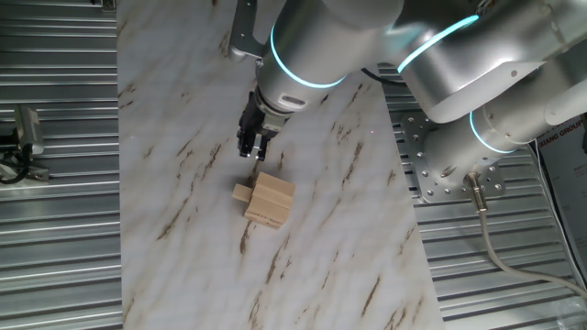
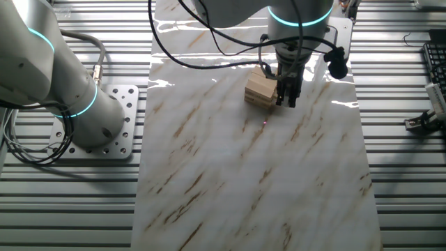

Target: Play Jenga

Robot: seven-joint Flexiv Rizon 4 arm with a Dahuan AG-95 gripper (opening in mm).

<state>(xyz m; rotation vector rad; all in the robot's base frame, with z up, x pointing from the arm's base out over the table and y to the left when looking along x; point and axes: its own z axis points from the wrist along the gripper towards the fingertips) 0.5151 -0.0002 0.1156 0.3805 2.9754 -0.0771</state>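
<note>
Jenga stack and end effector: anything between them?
Nothing: one fixed view shows only bare marble tabletop between the end effector and pale-tan wooden Jenga stack.

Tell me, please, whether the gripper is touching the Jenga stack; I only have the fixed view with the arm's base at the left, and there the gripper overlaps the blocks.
Observer: It does not look so. In the other fixed view the gripper shows apart from the Jenga stack, with a strip of bare table between them.
Operator: Thank you. Is any block sticking out?
Observer: Yes, one protruding block juts sideways from the stack, on the side away from the arm's base.
</note>
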